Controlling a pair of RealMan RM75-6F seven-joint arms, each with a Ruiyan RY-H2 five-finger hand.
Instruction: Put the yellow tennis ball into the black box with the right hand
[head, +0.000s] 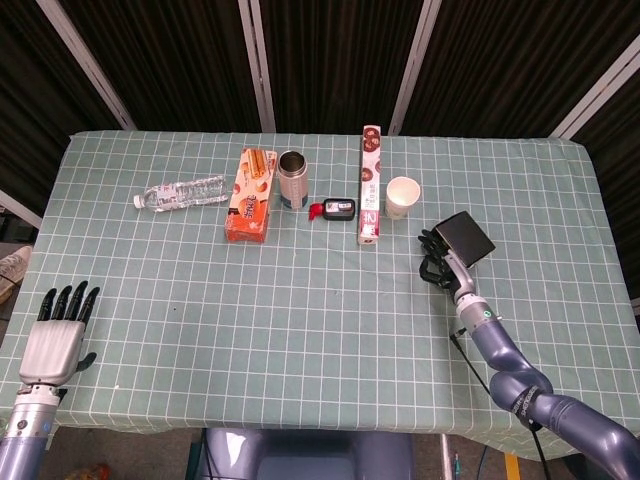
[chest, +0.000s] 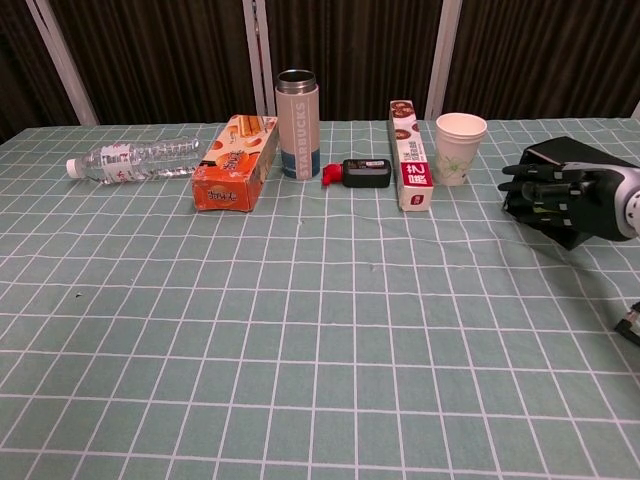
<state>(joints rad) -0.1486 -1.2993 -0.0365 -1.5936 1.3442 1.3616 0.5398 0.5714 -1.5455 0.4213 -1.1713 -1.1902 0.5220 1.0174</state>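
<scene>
The step in hand is judged to be the delivery of the yellow tennis ball at the mouth of the black box (head: 463, 239), which lies tipped on its side at the right of centre in the head view and at the far right edge in the chest view. The right hand (head: 437, 262) is seen pressed up against the box's open side, its dark fingers (chest: 532, 184) extended toward the left of the frame in the chest view and laid across the opening. The ball itself is mostly hidden behind the hand, with only a sliver of it visible between the fingers in the chest view; whether it is already inside the box cannot be told. Whether the fingers are clasped on the ball or have let it go cannot be told either, since the palm side is hidden. If the ball is held, the next move calls for the fingers to be spread so that the ball is left well inside, followed by a gentle withdrawal of the hand so that neither the ball nor the light box is dragged along. The left hand (head: 56, 336) is seen at the lower left of the head view, empty, with its fingers straight and apart.
</scene>
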